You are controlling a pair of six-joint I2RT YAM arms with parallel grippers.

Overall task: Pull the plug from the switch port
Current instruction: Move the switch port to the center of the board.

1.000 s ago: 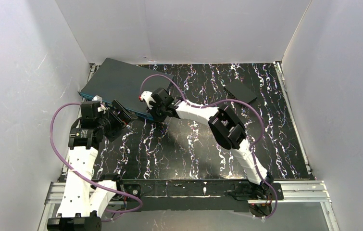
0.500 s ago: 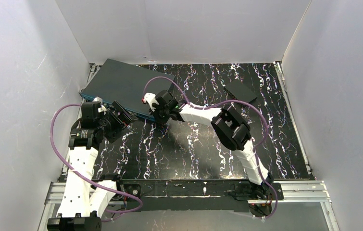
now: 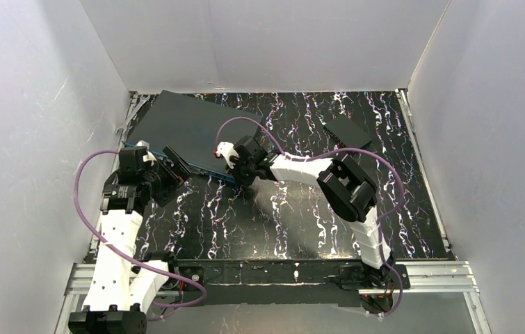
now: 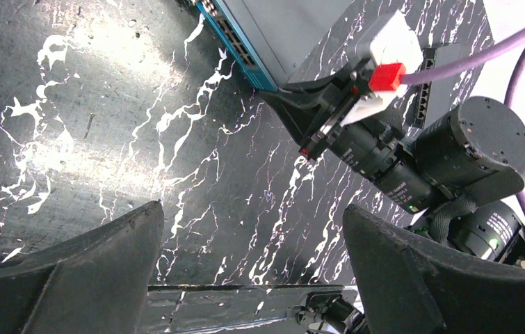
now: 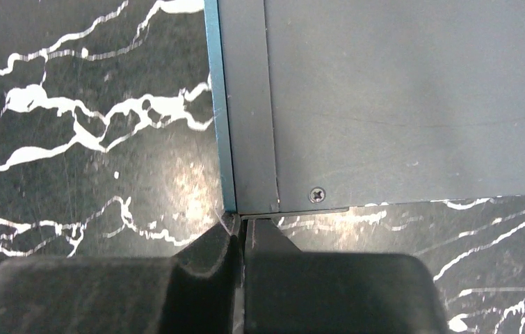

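We see one switch (image 3: 179,125): a broad, flat, dark grey rectangular box with a matte top, lying at about 10 o'clock on the desk (image 3: 301,223), skewed to the desk's edges. Its long thin front is a teal-blue face (image 5: 215,104), and the left wrist view shows a row of small square ports (image 4: 226,29) along it. One cross-head screw (image 5: 317,195) sits in the top near the corner at that face's right end.

We count two arms, two claws, two purple cables (image 3: 82,202) and two boxes. The left claw (image 4: 252,212) is at the switch's 6 o'clock, close to the teal-blue face. Its two blunt black fingers are spread wide over bare desk and hold nothing. The right claw (image 5: 240,224) is at the switch's 5 o'clock, with its fingers pressed together and their tips touching that corner. At about 1 o'clock on the desk lies the smaller black box (image 3: 346,131), well apart from the switch. The desk is glossy black with white veins like marble. The cables are smooth round loops, one by each arm.
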